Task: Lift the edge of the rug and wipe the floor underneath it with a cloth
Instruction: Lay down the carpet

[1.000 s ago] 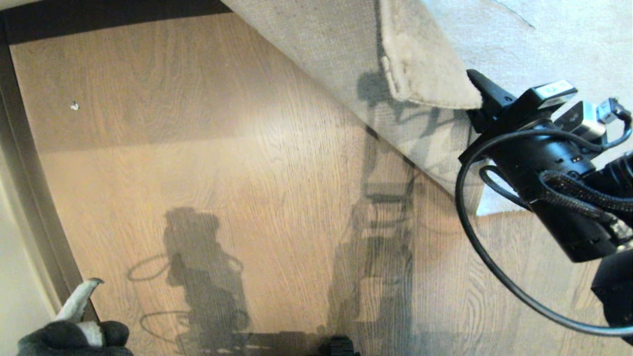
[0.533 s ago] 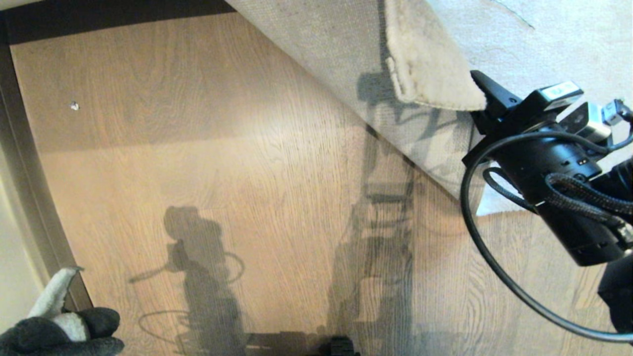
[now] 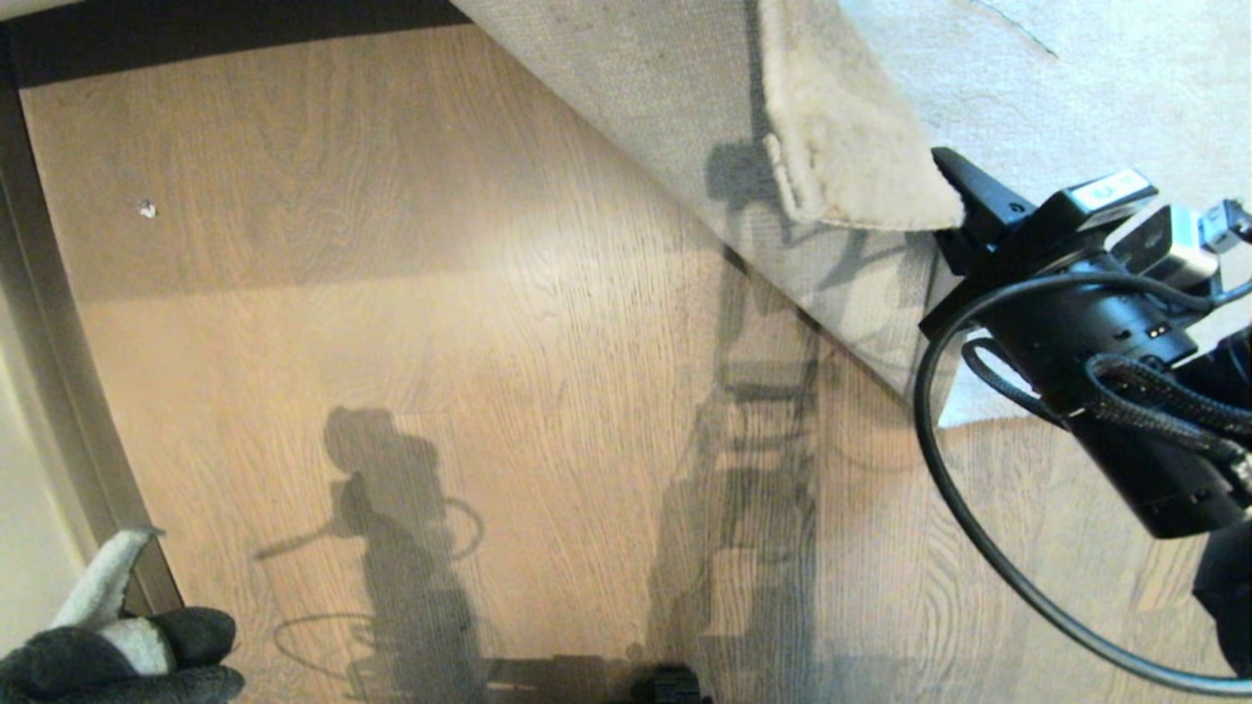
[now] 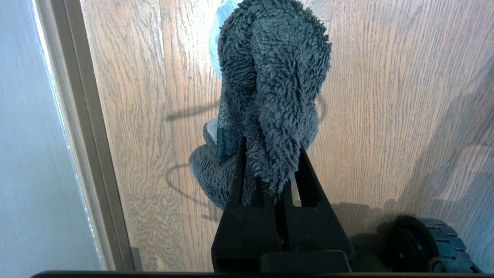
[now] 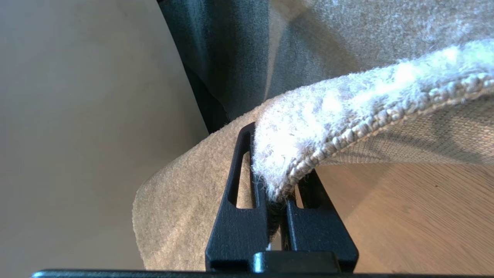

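Observation:
The rug (image 3: 851, 147) is folded up at the upper right, its beige woven backing (image 3: 636, 108) turned toward me. My right gripper (image 3: 954, 196) is shut on the rug's corner (image 5: 347, 104), with both fingers pinching the stitched edge (image 5: 276, 154). The bared floor (image 3: 440, 293) of brown wood-grain planks spreads across the middle. The dark fuzzy cloth (image 3: 117, 655) with its white part sits at the bottom left corner. My left gripper (image 4: 270, 148) is shut on the cloth (image 4: 278, 88), holding it well above the floor (image 4: 386, 116) beside the wall.
A skirting board (image 3: 59, 411) and pale wall run along the left. A small white speck (image 3: 147, 208) lies on the planks at the far left. The robot's wheel (image 4: 420, 247) is close to the left gripper. Something dark grey (image 5: 216, 50) stands behind the lifted rug.
The cloth in my left gripper moved left, toward the corner of the view, then stopped. The right gripper holds the rug corner about where it was.

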Available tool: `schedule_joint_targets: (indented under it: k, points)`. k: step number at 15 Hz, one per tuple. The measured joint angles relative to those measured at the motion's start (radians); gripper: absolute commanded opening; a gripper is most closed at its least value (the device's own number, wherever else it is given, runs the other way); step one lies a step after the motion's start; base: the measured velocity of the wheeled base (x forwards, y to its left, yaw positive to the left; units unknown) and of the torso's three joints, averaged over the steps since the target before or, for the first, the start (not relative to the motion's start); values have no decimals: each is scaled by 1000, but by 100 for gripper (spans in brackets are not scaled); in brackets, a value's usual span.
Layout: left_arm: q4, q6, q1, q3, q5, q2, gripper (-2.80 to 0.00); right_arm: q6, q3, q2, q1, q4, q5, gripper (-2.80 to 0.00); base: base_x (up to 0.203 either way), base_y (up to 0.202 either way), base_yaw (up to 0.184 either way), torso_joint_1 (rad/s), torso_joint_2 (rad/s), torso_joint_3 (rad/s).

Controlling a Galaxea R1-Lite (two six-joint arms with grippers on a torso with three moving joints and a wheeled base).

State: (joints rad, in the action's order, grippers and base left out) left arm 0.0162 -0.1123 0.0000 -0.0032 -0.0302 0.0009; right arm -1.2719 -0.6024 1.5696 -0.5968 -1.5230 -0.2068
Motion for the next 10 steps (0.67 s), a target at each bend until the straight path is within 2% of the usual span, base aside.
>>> schedule_joint_targets:
  k: [10]
  points:
    - [0, 0, 0, 0, 0, 0, -280, 3, 7, -7, 2, 2, -7, -280, 0, 0, 0, 0, 0, 0]
